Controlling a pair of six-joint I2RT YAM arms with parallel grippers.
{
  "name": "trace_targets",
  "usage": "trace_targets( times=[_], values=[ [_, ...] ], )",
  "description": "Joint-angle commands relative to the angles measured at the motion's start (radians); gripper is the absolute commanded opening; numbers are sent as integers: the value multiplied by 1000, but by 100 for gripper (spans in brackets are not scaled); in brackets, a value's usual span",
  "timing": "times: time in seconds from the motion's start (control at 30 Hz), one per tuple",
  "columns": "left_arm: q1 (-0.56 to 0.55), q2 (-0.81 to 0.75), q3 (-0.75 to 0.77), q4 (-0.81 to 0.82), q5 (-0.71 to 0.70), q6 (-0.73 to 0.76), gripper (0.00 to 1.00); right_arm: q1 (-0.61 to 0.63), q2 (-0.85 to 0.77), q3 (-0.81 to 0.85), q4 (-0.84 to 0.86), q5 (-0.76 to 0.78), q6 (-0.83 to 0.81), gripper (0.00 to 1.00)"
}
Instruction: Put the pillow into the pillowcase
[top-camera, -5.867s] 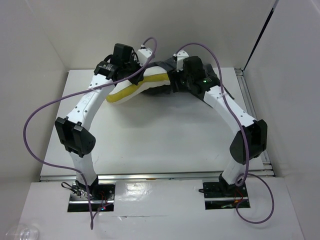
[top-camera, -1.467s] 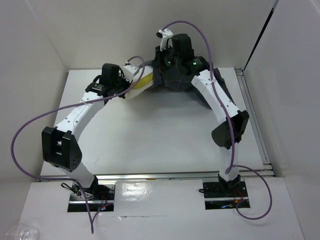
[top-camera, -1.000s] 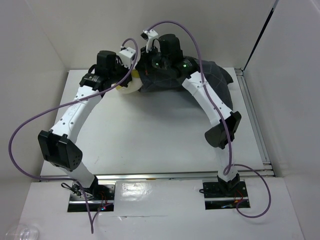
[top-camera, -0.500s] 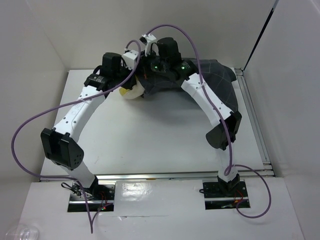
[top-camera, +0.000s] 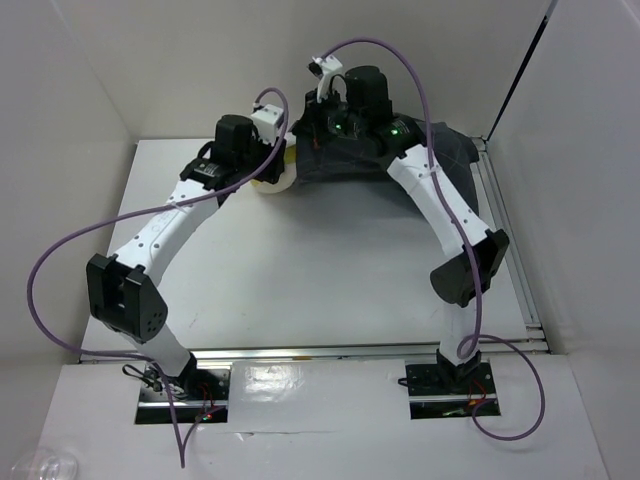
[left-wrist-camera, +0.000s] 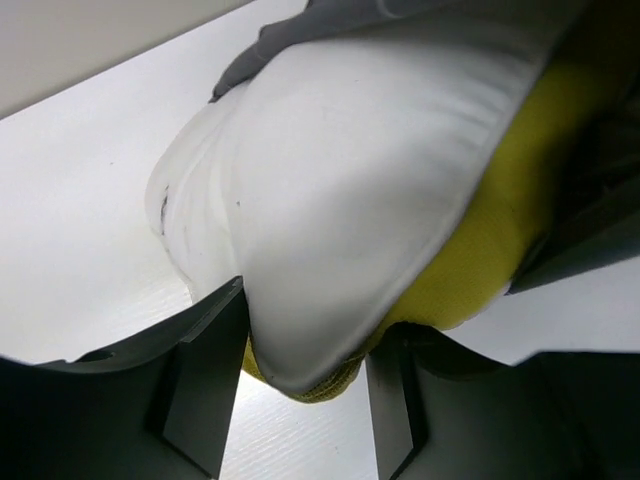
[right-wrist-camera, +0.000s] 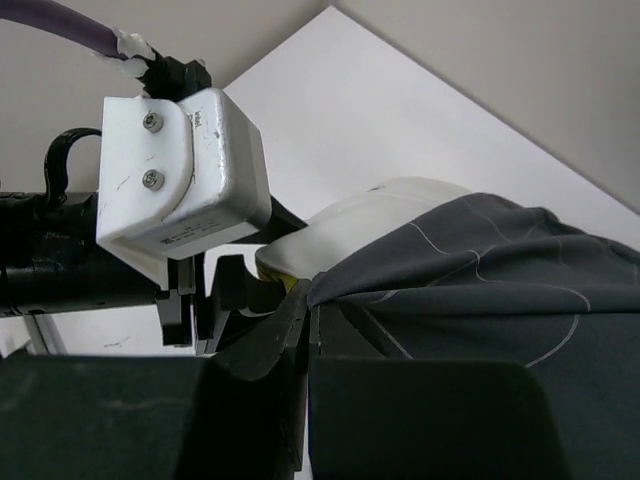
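Far on the counter (top-camera: 320, 262), a little left of centre: the pillow (top-camera: 276, 182), mostly swallowed by the pillowcase (top-camera: 335, 168), with only a rounded white-and-yellow corner poking out of the case's left-hand mouth. Bulk of the dark checked fabric heaped to the right, reaching toward the far right corner.

Left jaws: opening around that exposed corner, one finger (left-wrist-camera: 205, 380) on either side, padding between. Opening so, most likely, to ease the hold on the pillow.

Right jaws: clamped on the hem of the case at the opening, just above the bare corner and close beside the left wrist. Gripped there, presumably, to lift the mouth clear and drag the edge leftward over the padding.

Judged nearly done, with one corner to cover. Next, probably: draw the hem over the corner, without dragging the pillow back out. Risk: the hem snagging on the left fingers, parked on the very spot to be covered.
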Motion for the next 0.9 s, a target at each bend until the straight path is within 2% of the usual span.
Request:
trace_targets(
  times=[0.0,0.13,0.3,0.5,0.67,0.8,0.87],
  values=[
    [-9,-57,-35,143,-93,-70,60,10,-153,-15,163,-5,-52,0],
    [-9,-111,-69,227,-188,-90,65,-8,-206,-67,172,88,-87,0],
    [-9,-162,-69,264,-224,-115,72,-17,-243,-118,172,191,-115,0],
    [-9,-237,-121,300,-244,-95,74,-59,-276,-139,215,210,-150,0],
    [-9,-271,-151,349,-314,-72,77,-82,-314,-150,214,257,-198,0],
    [28,-280,-161,393,-376,-50,77,-131,-375,-196,213,271,-198,0],
    [60,-237,-170,375,-397,-82,78,-140,-417,-236,213,280,-207,0]
  ],
)
